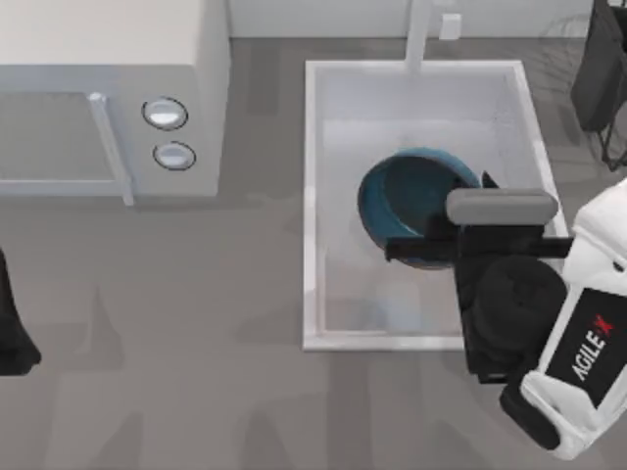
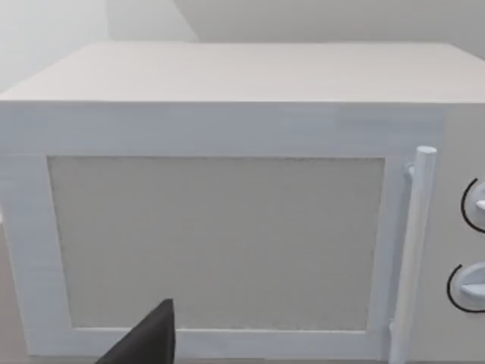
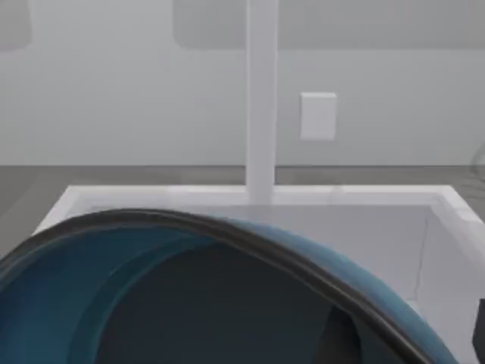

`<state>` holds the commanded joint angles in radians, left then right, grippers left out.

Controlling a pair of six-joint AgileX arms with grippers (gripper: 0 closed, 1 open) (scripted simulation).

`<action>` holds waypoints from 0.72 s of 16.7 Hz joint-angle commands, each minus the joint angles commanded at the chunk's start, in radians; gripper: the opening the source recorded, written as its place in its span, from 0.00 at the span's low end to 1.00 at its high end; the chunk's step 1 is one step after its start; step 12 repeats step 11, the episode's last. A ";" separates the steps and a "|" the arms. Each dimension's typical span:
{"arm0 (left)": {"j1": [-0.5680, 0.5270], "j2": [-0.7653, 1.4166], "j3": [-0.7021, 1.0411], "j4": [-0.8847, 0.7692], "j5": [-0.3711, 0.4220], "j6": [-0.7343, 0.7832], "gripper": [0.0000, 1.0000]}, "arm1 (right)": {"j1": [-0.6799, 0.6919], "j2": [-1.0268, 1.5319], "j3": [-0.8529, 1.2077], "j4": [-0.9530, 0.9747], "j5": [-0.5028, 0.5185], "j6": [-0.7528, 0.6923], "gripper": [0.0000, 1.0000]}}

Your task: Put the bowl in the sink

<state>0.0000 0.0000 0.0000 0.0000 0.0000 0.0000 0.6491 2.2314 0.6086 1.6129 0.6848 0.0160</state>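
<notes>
The teal-blue bowl [image 1: 411, 196] with its dark rim hangs over the middle of the white sink [image 1: 312, 196], a little nearer the sink's left side. My right gripper [image 1: 431, 250] reaches in from the right front and is open, its fingers on either side of the bowl's rim; the arm covers that part of the bowl. In the right wrist view the bowl [image 3: 114, 288] sits tilted and very close, with the sink's far rim [image 3: 151, 196] and the faucet post [image 3: 261, 98] behind it. My left gripper [image 1: 12, 333] is parked at the table's left edge.
A white microwave [image 1: 108, 98] with two round knobs stands at the back left; the left wrist view faces its door [image 2: 227, 227]. The faucet post [image 1: 419, 34] rises at the sink's far side. A dark wire rack [image 1: 602, 78] stands at the back right.
</notes>
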 joint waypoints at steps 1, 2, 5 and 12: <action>0.000 0.000 0.000 0.000 0.000 0.000 1.00 | 0.000 0.000 0.000 0.000 0.000 0.000 0.68; 0.000 0.000 0.000 0.000 0.000 0.000 1.00 | 0.000 0.000 0.000 0.000 0.000 0.000 0.75; 0.000 0.000 0.000 0.000 0.000 0.000 1.00 | 0.000 0.000 0.000 0.000 0.000 0.000 0.98; 0.000 0.000 0.000 0.000 0.000 0.000 1.00 | 0.000 0.000 0.000 0.000 0.000 0.000 1.00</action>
